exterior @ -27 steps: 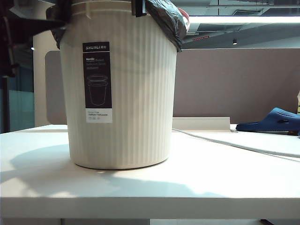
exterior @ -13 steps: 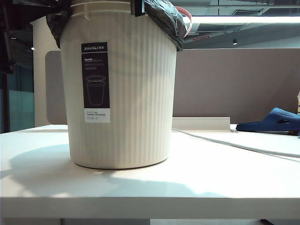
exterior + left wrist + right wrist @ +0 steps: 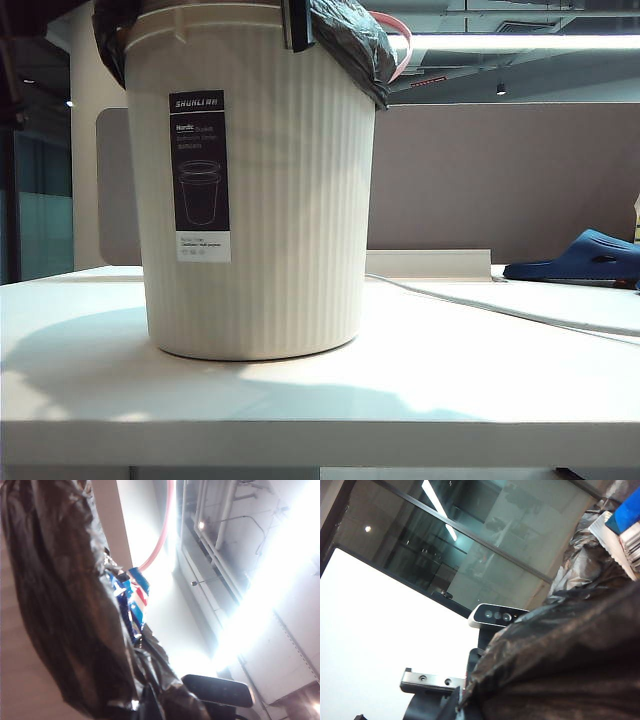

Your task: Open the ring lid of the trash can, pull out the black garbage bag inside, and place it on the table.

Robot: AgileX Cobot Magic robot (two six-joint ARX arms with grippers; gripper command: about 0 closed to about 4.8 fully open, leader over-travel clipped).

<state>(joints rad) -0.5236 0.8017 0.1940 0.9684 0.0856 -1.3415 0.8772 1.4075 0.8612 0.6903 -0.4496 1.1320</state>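
Over trash can [image 3: 255, 200] rim, crinkled black garbage bag [image 3: 350, 40]

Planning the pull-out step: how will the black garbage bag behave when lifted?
The black garbage bag is thin and crinkled, draping over the trash can rim: probably floppy. Its glossy film may slip. Packaging visible inside suggests some sagging weight.
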